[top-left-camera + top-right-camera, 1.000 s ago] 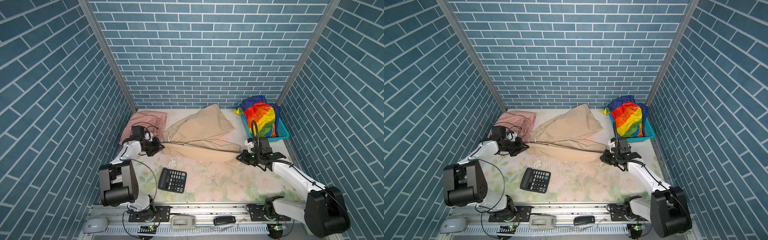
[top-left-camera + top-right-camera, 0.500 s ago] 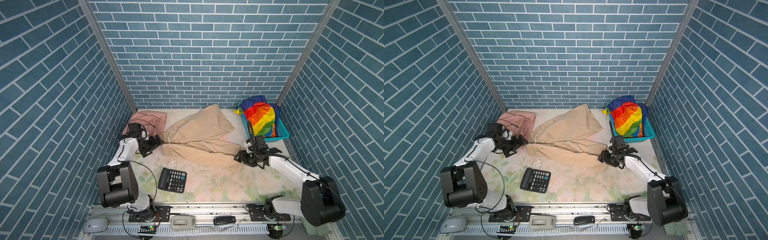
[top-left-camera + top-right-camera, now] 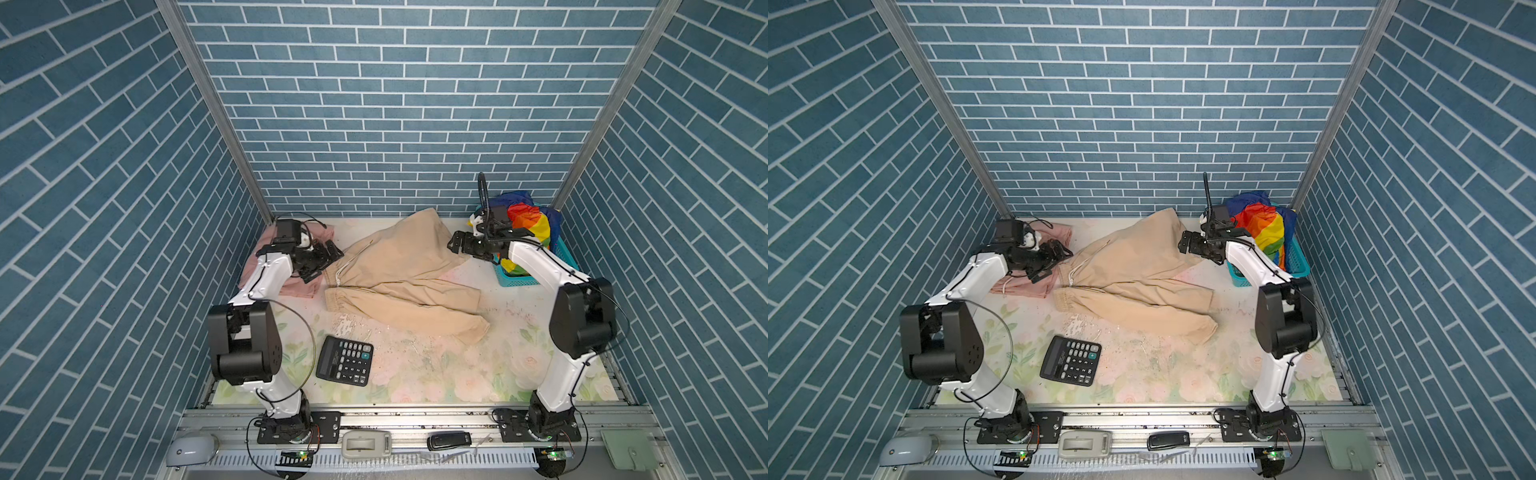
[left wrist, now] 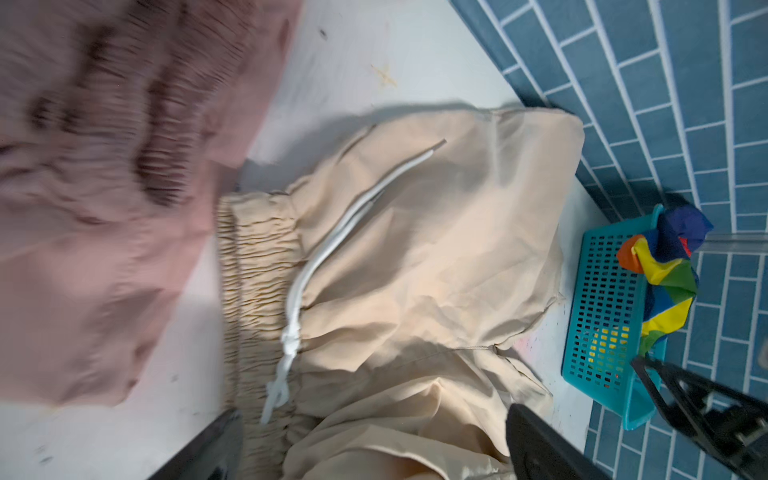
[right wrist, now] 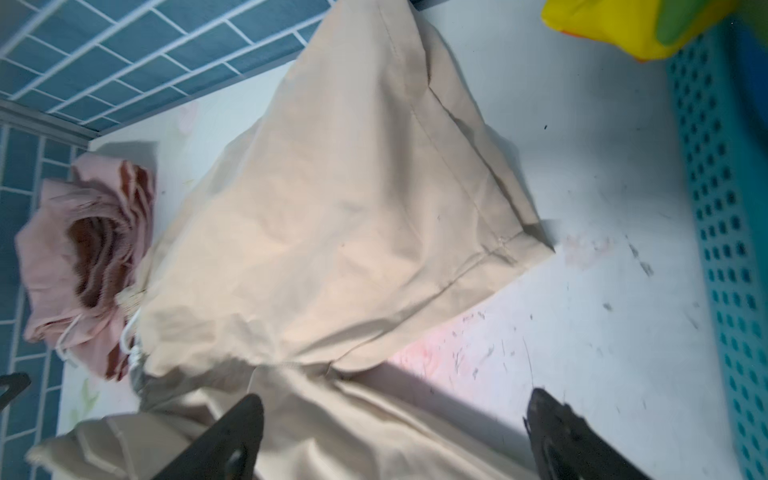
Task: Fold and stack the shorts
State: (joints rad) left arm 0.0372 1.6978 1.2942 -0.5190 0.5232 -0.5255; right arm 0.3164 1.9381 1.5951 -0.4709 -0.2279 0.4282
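Looking down in both top views: beige shorts [image 3: 399, 274] lay spread mid-table, waistband to the left, one leg trailing near-right. Salmon-pink shorts [image 3: 297, 289] sat bunched far left, touching them. Rainbow-striped shorts [image 3: 530, 220] were heaped in a teal basket [image 3: 517, 280], far right. Left gripper [image 3: 329, 261] hovered at the beige waistband, right gripper [image 3: 454, 246] over the far-right leg; both jaws stood wide apart, holding nothing. Calculator [image 3: 345, 360] lay near. Left wrist view: white drawstring [image 4: 332, 249] ran across the beige cloth. Right wrist view: fingers [image 5: 232, 436] were spread above beige fabric.

place: robot lab cell | signs: brick-print panel walls [image 3: 374, 104]; aluminium mounting rail [image 3: 415, 420]; floral-print tabletop [image 3: 457, 374]
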